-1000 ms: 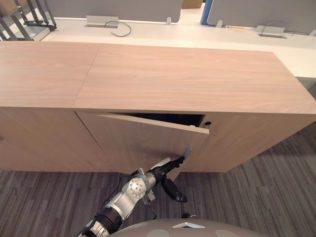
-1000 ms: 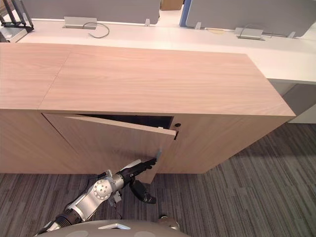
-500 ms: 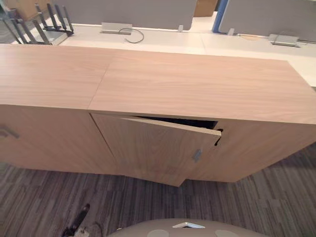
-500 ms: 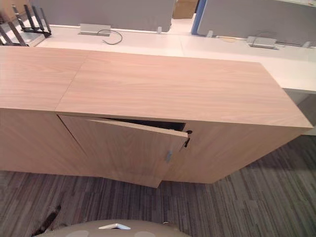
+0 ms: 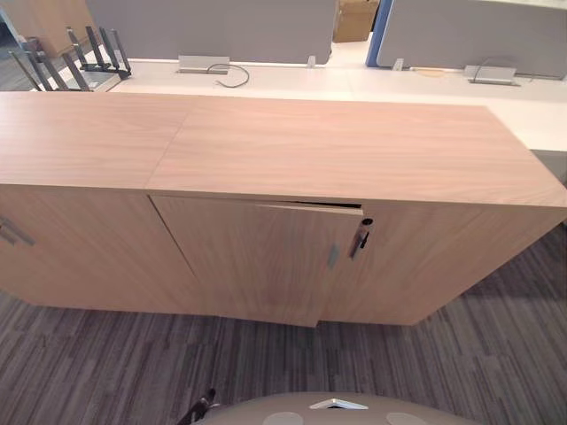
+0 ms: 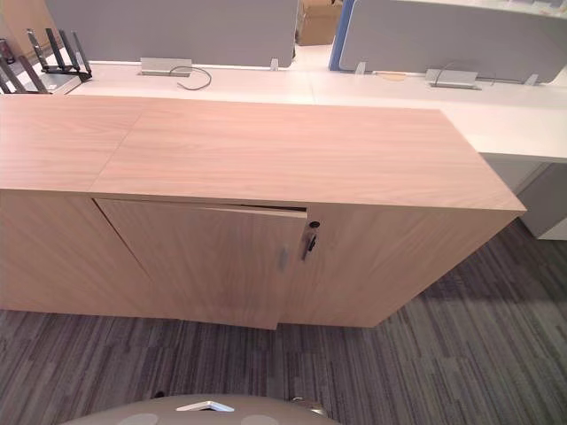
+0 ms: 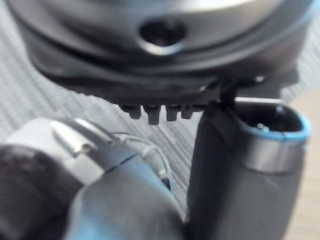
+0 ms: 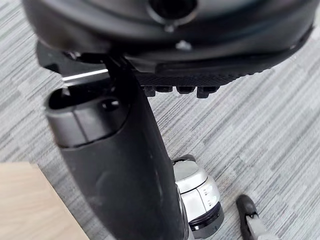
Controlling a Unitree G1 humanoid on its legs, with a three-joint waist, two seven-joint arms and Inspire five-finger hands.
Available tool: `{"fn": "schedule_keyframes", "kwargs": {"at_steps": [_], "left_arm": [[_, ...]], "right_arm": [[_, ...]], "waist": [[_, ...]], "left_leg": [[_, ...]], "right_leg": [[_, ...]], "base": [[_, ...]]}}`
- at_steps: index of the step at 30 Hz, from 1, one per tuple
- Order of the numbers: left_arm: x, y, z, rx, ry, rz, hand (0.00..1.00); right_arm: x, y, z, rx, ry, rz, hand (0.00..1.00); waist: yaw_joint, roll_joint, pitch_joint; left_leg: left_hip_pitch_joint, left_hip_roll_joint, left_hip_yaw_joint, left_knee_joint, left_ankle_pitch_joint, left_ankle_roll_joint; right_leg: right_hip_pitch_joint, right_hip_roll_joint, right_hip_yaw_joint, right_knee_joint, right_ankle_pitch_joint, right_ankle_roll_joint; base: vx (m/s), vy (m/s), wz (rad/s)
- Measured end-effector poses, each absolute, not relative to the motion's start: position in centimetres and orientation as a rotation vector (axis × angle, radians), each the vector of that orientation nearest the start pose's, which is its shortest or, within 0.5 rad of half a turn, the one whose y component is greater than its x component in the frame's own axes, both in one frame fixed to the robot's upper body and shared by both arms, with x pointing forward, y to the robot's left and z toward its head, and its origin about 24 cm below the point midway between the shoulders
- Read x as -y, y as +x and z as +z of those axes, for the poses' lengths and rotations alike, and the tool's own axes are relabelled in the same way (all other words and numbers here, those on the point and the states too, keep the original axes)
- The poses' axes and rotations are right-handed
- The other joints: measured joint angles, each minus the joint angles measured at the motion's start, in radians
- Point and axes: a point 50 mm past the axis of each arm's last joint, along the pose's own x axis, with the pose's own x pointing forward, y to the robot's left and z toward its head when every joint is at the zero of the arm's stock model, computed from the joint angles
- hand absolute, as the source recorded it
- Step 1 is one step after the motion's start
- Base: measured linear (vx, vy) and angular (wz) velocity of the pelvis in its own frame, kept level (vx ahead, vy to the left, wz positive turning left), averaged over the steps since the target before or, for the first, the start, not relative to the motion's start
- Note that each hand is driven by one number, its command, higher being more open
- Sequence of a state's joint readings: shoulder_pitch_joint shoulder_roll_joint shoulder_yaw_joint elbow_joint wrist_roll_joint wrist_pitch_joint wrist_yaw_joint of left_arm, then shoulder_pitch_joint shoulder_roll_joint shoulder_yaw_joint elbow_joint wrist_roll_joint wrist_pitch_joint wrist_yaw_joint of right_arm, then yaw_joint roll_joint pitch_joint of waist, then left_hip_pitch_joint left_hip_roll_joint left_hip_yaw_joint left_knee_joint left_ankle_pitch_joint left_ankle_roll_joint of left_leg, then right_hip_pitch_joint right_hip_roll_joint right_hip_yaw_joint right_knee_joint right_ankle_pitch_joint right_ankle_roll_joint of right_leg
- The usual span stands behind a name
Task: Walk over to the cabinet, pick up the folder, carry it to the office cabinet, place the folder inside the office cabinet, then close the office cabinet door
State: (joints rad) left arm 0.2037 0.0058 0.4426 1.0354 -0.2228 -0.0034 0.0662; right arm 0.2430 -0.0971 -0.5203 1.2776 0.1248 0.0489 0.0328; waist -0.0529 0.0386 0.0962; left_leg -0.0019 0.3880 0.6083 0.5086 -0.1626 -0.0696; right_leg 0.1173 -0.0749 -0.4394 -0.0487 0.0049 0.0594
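The left hand (image 7: 245, 175) hangs slack and empty. The door (image 5: 257, 257) of the office cabinet (image 5: 337, 146) sits almost shut, a thin gap along its top edge near the key (image 5: 359, 239); the folder is presumably inside. Unlatched, the door could swing open. The right hand (image 8: 120, 165) hangs slack too.

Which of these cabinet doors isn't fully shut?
The middle door, with the small handle beside the key: a thin dark gap shows along its top edge; the left front and right front sit flush.
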Motion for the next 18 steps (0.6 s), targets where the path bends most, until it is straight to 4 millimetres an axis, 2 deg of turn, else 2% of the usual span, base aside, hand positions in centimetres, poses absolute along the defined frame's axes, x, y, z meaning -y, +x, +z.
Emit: {"fn": "schedule_keyframes", "kwargs": {"at_steps": [1, 2, 3, 5, 6, 7, 9, 10, 14, 18], "left_arm": [[-21.0, 4.5, -16.5, -1.132, -0.303, 0.594, 1.00], [-21.0, 5.2, -16.4, -1.115, -0.264, 0.553, 1.00], [-20.6, 6.3, -16.1, -1.090, -0.198, 0.475, 1.00], [-19.9, 7.9, -15.6, -1.028, -0.141, 0.393, 1.00], [-19.7, 8.3, -15.5, -1.016, -0.127, 0.371, 1.00], [-19.4, 9.3, -15.3, -0.993, -0.120, 0.340, 1.00], [-18.9, 10.1, -15.3, -0.978, -0.118, 0.310, 1.00], [-18.7, 10.1, -15.4, -0.985, -0.118, 0.287, 1.00], [-18.6, 9.5, -15.9, -1.026, -0.120, 0.299, 1.00], [-18.9, 8.4, -16.2, -1.052, -0.157, 0.415, 1.00]], "right_arm": [[22.8, -3.1, -17.2, -1.432, 0.331, -0.635, 1.00], [23.2, -2.8, -17.2, -1.429, 0.307, -0.622, 1.00], [23.8, -2.5, -17.1, -1.426, 0.268, -0.609, 1.00], [24.2, -2.0, -17.0, -1.418, 0.226, -0.592, 1.00], [24.2, -1.8, -16.9, -1.415, 0.215, -0.586, 1.00], [23.9, -1.2, -17.0, -1.410, 0.200, -0.567, 1.00], [22.9, -1.2, -17.3, -1.420, 0.206, -0.552, 1.00], [22.6, -1.3, -17.3, -1.423, 0.203, -0.550, 1.00], [22.7, -0.9, -17.3, -1.416, 0.158, -0.549, 1.00], [23.3, -0.5, -17.1, -1.415, 0.049, -0.507, 1.00]], "waist": [[0.002, 0.011, 0.019], [0.006, 0.011, 0.030], [0.024, 0.020, 0.033], [0.028, 0.033, 0.036], [0.026, 0.036, 0.036], [0.023, 0.026, 0.042], [0.020, -0.002, 0.040], [0.017, -0.008, 0.038], [0.016, -0.001, 0.028], [0.019, 0.024, 0.012]], "left_leg": [[-0.052, -0.006, -0.126, 0.071, 0.006, 0.007], [-0.075, -0.018, -0.186, 0.094, 0.003, 0.006], [-0.075, -0.071, -0.293, 0.070, -0.035, -0.018], [-0.013, -0.139, -0.381, -0.073, -0.084, -0.040], [0.014, -0.149, -0.397, -0.121, -0.099, -0.056], [0.038, -0.180, -0.382, -0.176, -0.098, -0.052], [0.051, -0.208, -0.368, -0.202, -0.092, -0.041], [0.065, -0.223, -0.361, -0.222, -0.087, -0.034], [0.099, -0.267, -0.358, -0.340, -0.029, -0.026], [0.103, -0.273, -0.386, -0.435, 0.028, -0.032]], "right_leg": [[-0.009, 0.006, 0.032, 0.005, 0.004, -0.005], [-0.010, 0.001, 0.046, 0.009, 0.008, -0.006], [-0.012, -0.012, 0.070, 0.012, 0.016, -0.002], [-0.018, -0.012, 0.104, 0.013, 0.028, 0.013], [-0.021, -0.009, 0.112, 0.011, 0.033, 0.019], [-0.019, -0.015, 0.142, -0.015, 0.065, 0.037], [-0.020, -0.033, 0.177, -0.030, 0.085, 0.037], [-0.021, -0.044, 0.184, -0.030, 0.086, 0.038], [-0.039, -0.071, 0.183, -0.030, 0.088, 0.040], [-0.061, -0.067, 0.151, -0.030, 0.088, 0.039]], "base": [[-0.10, 0.040, -0.25], [-0.03, 0.133, -0.35], [0.01, 0.201, -0.40], [0.02, 0.232, -0.43], [0.03, 0.172, -0.39], [0.01, 0.134, -0.25], [0.00, 0.130, -0.23], [0.02, 0.116, -0.16], [0.04, 0.055, 0.05], [0.05, -0.041, 0.25]]}}
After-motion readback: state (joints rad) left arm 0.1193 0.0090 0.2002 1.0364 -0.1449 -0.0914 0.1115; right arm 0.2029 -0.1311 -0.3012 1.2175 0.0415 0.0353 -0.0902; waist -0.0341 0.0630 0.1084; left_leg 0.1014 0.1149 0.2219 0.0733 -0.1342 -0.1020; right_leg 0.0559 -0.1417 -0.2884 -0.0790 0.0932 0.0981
